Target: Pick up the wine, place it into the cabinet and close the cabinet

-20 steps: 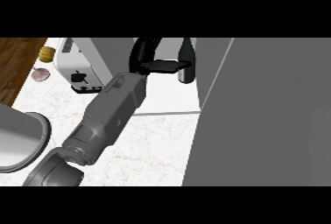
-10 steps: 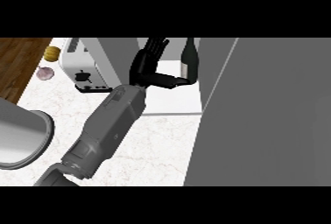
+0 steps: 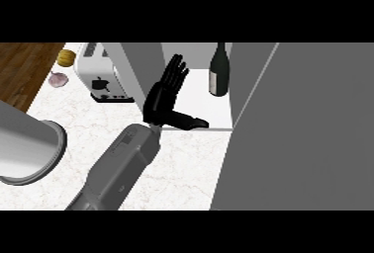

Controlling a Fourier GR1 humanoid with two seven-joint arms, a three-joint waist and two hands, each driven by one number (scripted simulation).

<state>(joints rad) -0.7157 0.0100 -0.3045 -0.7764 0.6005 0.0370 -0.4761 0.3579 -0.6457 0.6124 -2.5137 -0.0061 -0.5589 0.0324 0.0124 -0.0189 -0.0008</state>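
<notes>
The wine (image 3: 217, 69) stands upright inside the cabinet (image 3: 142, 64) in the upper middle of the frame, its long axis running up the picture with the neck toward the top edge. The left hand (image 3: 166, 94) is released, fingers straight and thumb spread. It sits just left of the bottle and is not touching it. The right hand is out of view. Placing looks done, so what remains is shutting the cabinet door (image 3: 306, 128), the broad grey panel filling the right of the frame. The door lies right of the hand, past the bottle, above the table (image 3: 182, 163).
</notes>
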